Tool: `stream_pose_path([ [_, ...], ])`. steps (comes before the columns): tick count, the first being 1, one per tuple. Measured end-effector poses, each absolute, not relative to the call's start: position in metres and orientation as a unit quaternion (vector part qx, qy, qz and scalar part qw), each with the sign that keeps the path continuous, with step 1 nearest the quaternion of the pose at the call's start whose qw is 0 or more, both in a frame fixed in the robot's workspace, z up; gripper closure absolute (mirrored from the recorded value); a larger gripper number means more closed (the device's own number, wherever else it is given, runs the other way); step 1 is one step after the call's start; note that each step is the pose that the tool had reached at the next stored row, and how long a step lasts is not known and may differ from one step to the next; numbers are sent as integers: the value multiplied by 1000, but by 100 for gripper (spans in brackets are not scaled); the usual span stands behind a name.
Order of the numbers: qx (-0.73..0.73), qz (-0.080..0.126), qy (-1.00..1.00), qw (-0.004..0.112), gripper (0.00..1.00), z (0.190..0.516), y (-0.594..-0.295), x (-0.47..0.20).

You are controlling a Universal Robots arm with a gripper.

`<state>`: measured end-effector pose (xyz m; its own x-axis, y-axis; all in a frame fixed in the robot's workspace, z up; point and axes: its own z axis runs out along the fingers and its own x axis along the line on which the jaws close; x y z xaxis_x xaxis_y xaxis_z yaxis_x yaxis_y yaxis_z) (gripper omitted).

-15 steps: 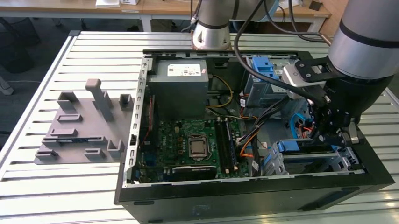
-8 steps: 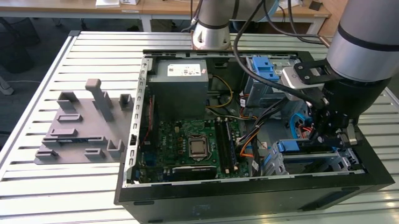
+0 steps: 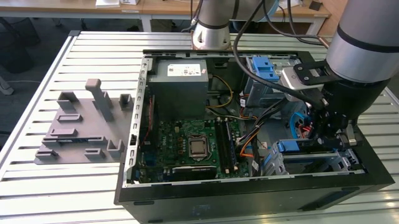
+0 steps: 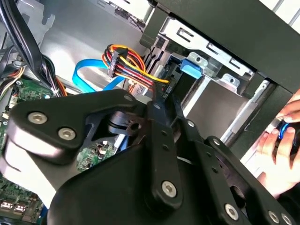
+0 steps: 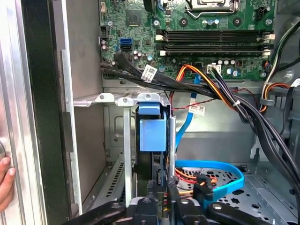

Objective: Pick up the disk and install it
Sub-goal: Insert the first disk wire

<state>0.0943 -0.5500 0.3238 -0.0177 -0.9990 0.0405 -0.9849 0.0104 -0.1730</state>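
Observation:
The disk [image 3: 290, 146] stands on edge in the metal drive bay at the front right corner of the open computer case [image 3: 249, 196]; its blue carrier end [image 5: 152, 133] faces into the case. In the second wrist view the disk's blue end [image 4: 190, 69] sits under the bay's rails. My gripper [image 3: 333, 140] reaches down into the case beside the bay. Its fingers are shut, and in both wrist views the gripper [image 5: 162, 190] [image 4: 161, 93] points at the disk's near edge. Whether the tips touch the disk is hidden.
A grey power supply box [image 3: 181, 88] and the green motherboard [image 3: 193, 144] fill the case's left part. Cable bundles [image 5: 220, 89] and a blue flat cable [image 5: 215, 168] run close by the bay. A grey fixture [image 3: 81, 126] lies on the table. A person's hand [image 4: 281, 136] rests outside the case wall.

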Motion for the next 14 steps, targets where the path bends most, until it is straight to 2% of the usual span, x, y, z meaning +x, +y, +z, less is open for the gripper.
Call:
stream_pose_path([
  [1,-699,-77,709,46,76,325,-550,94],
  [8,-699,-77,709,45,76,330,-550,95],
  [9,-699,-77,709,44,77,331,-550,95],
  [10,-699,-77,709,44,84,331,-550,95],
  [11,-699,-77,709,44,84,331,-550,95],
  [12,-699,-77,709,44,89,331,-550,95],
  [14,-699,-77,709,44,89,332,-550,95],
])
